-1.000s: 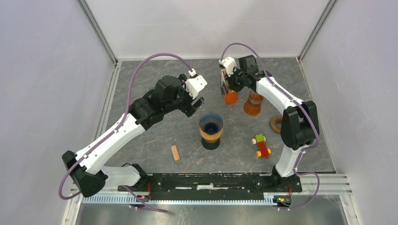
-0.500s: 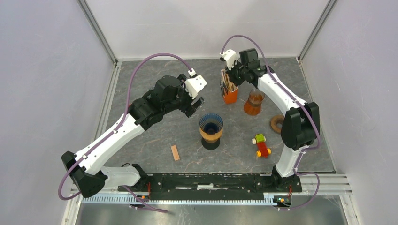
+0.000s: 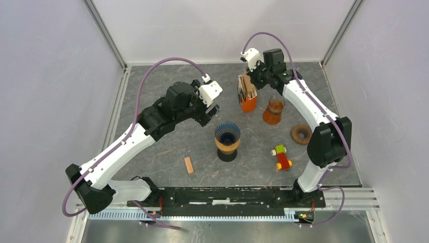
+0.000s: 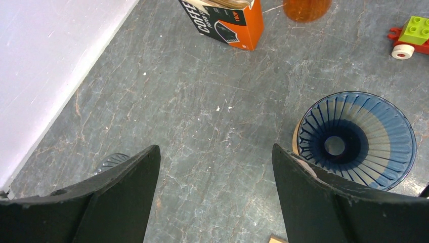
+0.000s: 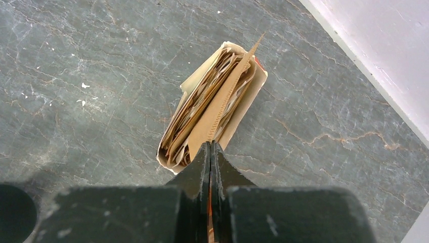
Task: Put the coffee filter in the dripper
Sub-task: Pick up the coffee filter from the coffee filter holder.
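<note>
Fingers (image 5: pixel 195 177) tight on coffee filter (image 5: pixel 222 106) edge

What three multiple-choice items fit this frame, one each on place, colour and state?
1. In the top view, where does the filter box stand relative to the dripper?
A. nearer the robot
B. on top of it
C. farther from the robot, slightly right

2. The dripper's ribbed inside is
A. red
B. blue
C. green

3. The right claw is
A. shut on a brown coffee filter sticking out of the box
B. wide open above the box
C. shut on the dripper

Key:
1 C: the box sits higher in the top view than the dripper, with bare floor between them.
2 B: the left wrist view looks straight into blue ribs.
3 A: the right wrist view shows the fingers pressed together on the filter's edge.
</note>
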Robot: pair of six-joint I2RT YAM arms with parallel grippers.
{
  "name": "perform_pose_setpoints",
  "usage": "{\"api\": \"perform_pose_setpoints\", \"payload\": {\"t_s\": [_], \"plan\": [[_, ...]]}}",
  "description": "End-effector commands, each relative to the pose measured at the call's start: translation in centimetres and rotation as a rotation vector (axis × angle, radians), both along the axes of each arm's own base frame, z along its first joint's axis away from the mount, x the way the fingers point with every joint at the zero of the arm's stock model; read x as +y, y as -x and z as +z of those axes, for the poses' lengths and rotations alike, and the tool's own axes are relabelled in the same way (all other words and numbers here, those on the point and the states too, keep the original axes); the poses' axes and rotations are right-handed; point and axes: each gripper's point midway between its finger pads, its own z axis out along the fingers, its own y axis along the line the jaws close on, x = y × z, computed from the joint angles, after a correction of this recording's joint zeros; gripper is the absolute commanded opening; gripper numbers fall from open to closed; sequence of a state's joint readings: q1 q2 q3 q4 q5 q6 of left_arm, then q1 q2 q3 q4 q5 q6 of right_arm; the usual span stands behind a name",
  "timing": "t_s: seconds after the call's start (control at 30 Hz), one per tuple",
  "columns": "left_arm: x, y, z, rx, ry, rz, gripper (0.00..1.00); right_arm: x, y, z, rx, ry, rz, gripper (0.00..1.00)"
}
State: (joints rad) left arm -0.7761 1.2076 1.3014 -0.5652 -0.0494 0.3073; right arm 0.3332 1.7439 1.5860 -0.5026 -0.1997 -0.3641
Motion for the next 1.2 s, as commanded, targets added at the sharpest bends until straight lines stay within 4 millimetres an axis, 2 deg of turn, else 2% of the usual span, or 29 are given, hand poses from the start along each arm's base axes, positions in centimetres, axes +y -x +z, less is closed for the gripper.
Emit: {"api": "perform_pose_setpoints", "payload": {"t_s": [0.0,0.17,0.27,0.4,0.53,0.6,0.7,0.83,0.93,1.0,1.17], "plan": [[-0.1,-0.3,2.2,-0.056,0.070,0.018,0.87,-0.7,0.3,3.1,-0.073,-0.003,-0.012,0.00],[-0.3,-1.0,3.3,-0.057,0.111,0.044,0.88,-1.4,0.5,8.3,-0.167,-0.012,-0.006,0.00],[-0.6,-1.7,5.0,-0.062,0.157,0.057,0.91,-1.7,1.7,11.9,-0.239,-0.037,0.010,0.00],[-1.4,-2.2,7.9,-0.070,0.227,0.041,0.95,-2.1,4.2,16.0,-0.350,-0.069,0.050,0.00],[-2.2,-1.8,10.9,-0.048,0.318,-0.008,0.99,-1.7,8.0,19.3,-0.450,-0.112,0.144,0.00],[-2.5,-1.4,11.8,-0.047,0.327,-0.056,0.99,-1.1,9.9,19.9,-0.468,-0.134,0.216,0.00],[-3.4,0.6,12.3,-0.069,0.266,-0.226,1.00,0.4,12.8,20.1,-0.457,-0.181,0.351,0.00],[-3.0,1.8,12.8,-0.127,0.183,-0.327,1.00,2.2,16.4,19.1,-0.437,-0.225,0.509,0.00],[-2.4,2.3,13.2,-0.162,0.129,-0.360,1.00,3.5,18.3,17.9,-0.431,-0.222,0.585,0.00],[-2.3,3.0,13.1,-0.162,0.101,-0.403,1.00,4.2,19.3,17.3,-0.420,-0.224,0.614,0.00],[-2.5,4.4,10.8,-0.122,0.030,-0.510,1.00,6.0,21.4,15.9,-0.375,-0.273,0.725,0.00]]}}
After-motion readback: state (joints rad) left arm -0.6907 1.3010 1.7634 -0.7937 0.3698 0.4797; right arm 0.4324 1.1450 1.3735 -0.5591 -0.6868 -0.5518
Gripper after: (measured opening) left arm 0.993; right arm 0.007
